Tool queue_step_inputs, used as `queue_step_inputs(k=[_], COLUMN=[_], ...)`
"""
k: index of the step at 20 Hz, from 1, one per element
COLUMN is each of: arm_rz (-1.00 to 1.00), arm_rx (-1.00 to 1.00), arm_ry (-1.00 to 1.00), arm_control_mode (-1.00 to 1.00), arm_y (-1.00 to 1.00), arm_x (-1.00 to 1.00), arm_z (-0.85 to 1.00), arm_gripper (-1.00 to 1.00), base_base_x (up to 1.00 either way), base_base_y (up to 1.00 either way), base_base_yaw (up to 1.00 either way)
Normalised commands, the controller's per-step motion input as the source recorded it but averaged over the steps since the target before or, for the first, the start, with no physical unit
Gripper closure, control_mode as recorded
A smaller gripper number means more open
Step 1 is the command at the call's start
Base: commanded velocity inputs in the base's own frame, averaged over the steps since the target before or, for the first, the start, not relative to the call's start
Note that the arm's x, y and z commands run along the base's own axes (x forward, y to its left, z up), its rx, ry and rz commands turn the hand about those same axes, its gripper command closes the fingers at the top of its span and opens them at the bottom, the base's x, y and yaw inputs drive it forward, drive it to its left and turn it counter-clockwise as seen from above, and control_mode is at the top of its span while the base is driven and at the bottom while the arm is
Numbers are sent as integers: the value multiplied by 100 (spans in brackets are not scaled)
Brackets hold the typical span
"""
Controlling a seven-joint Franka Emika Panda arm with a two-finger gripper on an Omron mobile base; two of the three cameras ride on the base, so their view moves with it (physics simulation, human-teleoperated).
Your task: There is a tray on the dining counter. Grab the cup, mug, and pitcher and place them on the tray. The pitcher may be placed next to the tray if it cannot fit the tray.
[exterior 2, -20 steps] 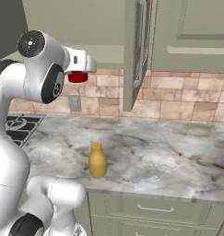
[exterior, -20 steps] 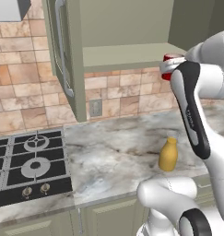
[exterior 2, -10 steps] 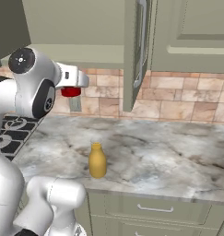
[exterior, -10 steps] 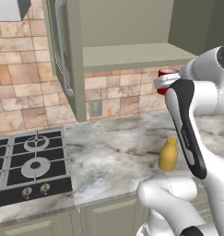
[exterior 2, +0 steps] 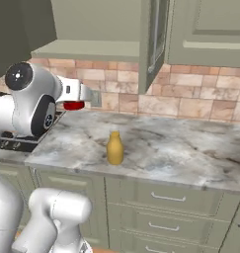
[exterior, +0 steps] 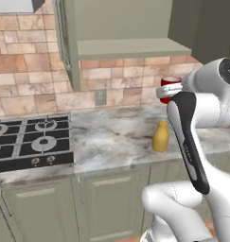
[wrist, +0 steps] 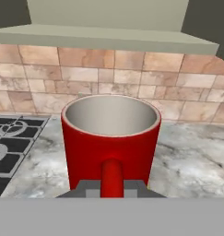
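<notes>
A small red mug [wrist: 111, 138] hangs in the air above the marbled wall counter, with my gripper [wrist: 111, 186] shut on its side handle. The left base view has the mug [exterior: 169, 87] at the end of my arm, above and a little right of the pitcher [exterior: 160, 137]. The right base view puts the mug [exterior 2: 73, 105] up and to the left of the mustard-tan pitcher [exterior 2: 115, 148], which stands upright near the counter's front edge. The tray, the cup and the dining counter are out of view.
A black gas stove [exterior: 31, 142] takes up the left end of the wall counter [exterior: 111, 137]. An open upper cabinet door [exterior: 64, 42] and a shelf [exterior: 130, 47] hang above the counter. Drawers [exterior 2: 166, 197] run below the counter's front edge.
Both base views have shifted, so the base has moved. My arm has brought the mug lower, nearer the level of the pitcher. The pitcher has stayed in place on the counter.
</notes>
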Motion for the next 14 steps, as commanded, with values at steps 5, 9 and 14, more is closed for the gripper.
queue_step_inputs(k=[5,9,14], arm_rz=[0,0,0], arm_rx=[0,0,0], arm_ry=[0,0,0], arm_control_mode=[100,100,100], arm_y=[0,0,0], arm_x=[0,0,0], arm_z=[0,0,0], arm_gripper=[100,100,100], base_base_x=[-100,-97,-71], base_base_y=[-23,0,11], base_base_yaw=[44,64,91])
